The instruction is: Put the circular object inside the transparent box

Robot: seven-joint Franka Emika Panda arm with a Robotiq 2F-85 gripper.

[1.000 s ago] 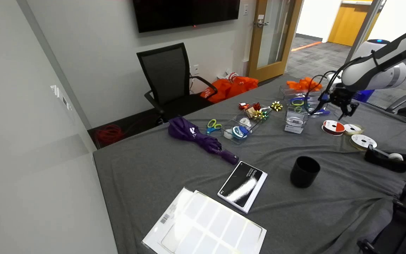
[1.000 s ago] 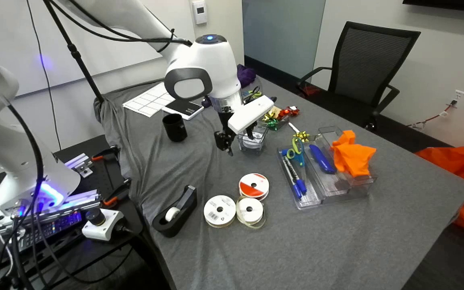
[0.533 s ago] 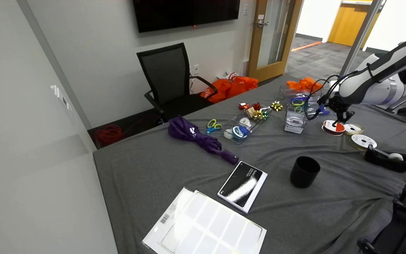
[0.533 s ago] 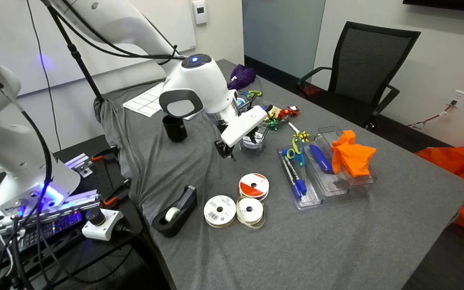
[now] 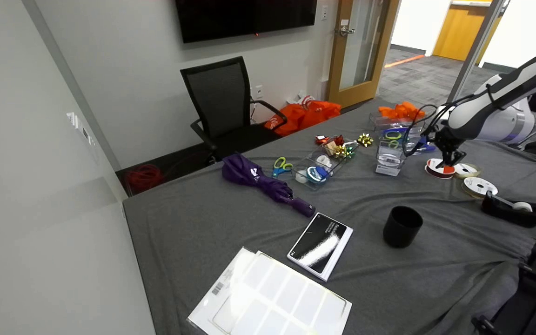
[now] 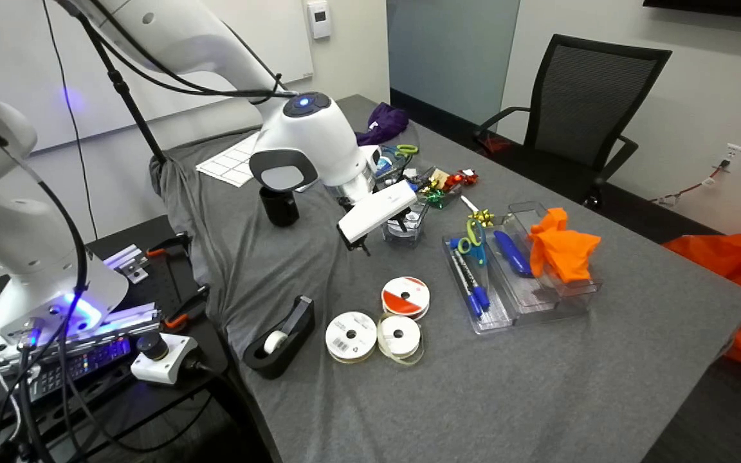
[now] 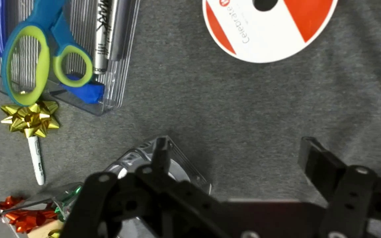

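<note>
I'm hovering the gripper over the grey table, its fingers spread wide with nothing between them. In the wrist view one finger is overlapping the clear box; touching or not, I can't tell. Box is holding a white round thing. Outside it, a red-and-white ribbon spool is lying flat beside two other spools; which round thing the task is naming, I can't tell. A clear tray is holding scissors and markers; next to them a blue object and orange cloth are lying in clear plastic. Bows are sitting in a clear bin.
</note>
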